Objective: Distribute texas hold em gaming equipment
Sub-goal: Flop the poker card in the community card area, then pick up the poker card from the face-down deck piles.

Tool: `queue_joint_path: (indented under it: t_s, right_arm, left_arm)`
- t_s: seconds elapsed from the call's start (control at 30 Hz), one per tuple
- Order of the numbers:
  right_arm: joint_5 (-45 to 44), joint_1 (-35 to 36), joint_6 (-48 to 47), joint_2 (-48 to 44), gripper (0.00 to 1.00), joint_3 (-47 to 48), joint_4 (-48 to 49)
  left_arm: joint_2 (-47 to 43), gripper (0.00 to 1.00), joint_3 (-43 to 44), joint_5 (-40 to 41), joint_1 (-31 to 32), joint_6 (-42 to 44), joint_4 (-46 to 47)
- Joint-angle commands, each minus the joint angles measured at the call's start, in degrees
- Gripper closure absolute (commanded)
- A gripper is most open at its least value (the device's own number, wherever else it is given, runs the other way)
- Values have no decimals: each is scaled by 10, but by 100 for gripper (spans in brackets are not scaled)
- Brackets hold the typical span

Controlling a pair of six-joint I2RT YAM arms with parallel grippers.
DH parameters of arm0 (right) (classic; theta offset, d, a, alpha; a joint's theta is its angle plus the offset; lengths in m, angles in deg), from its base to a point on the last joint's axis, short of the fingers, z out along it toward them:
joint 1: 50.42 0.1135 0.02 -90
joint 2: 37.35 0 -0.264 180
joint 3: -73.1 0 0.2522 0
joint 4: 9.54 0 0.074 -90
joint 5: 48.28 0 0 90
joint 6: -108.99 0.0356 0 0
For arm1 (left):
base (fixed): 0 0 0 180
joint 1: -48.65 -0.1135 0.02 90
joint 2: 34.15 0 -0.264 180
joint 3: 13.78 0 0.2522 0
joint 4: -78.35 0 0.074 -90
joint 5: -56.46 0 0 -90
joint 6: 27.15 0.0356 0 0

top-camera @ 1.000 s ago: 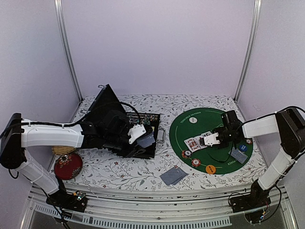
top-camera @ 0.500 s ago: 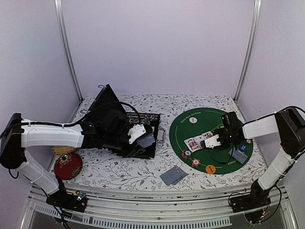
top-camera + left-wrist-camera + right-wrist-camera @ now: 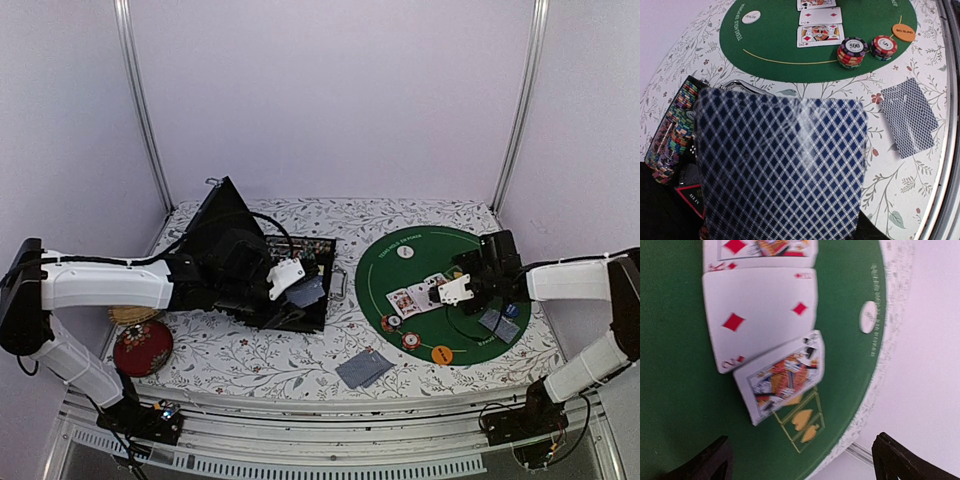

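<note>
right pincer point(image 3: 472, 253) drew back rightward | spread wide, empty | face-up cards point(image 3: 762, 315) just ahead | left pincer point(image 3: 300, 295) grips blue-backed card point(image 3: 780, 165)

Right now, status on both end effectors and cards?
Left end effector shut on blue-backed card, over black case. Right end effector open, empty, above face-up cards on green mat. Nothing blocking.

Three face-up cards point(image 3: 821, 16) lie in a row on the green mat point(image 3: 770, 35); the end one, a court card point(image 3: 782, 377), is tilted and overlaps the two of diamonds point(image 3: 760, 315). Two striped chip stacks point(image 3: 853, 51) stand side by side just beside them, with the orange disc point(image 3: 903, 32) near and the white disc point(image 3: 751, 17) well apart. A face-down pile point(image 3: 909, 117) rests on the table point(image 3: 920, 65); a diamond-backed card point(image 3: 780, 165) sits in the left pincer point(image 3: 296, 290)
</note>
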Motion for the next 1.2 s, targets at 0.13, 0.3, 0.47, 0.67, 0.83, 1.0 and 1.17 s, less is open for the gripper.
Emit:
queue_joint_path:
  t_s: [0.13,0.3,0.47,0.67,0.83,1.0,1.17]
  right_arm:
    - [139,18,387,-199,1,66,124]
    - [387,14,849,-174,1,186,102]
    - [489,39,1164,-60,7,204,162]
    - [471,153,1169,66,17,292,45]
    - [525,195,1158,170,24,363,11]
    - [539,227,1150,236,25,409,-1]
    - [536,241,1136,268,27,427,-9]
  left_arm:
    - [-13,48,7,5,-9,8,18]
    - [-8,48,17,5,-8,5,18]
    - [-3,49,23,7,-8,-5,18]
    - [3,49,31,10,-8,-9,14]
    - [9,48,39,7,-7,-7,13]
    - [16,49,45,7,-7,-7,7]
    - [18,48,45,6,-8,-7,8]
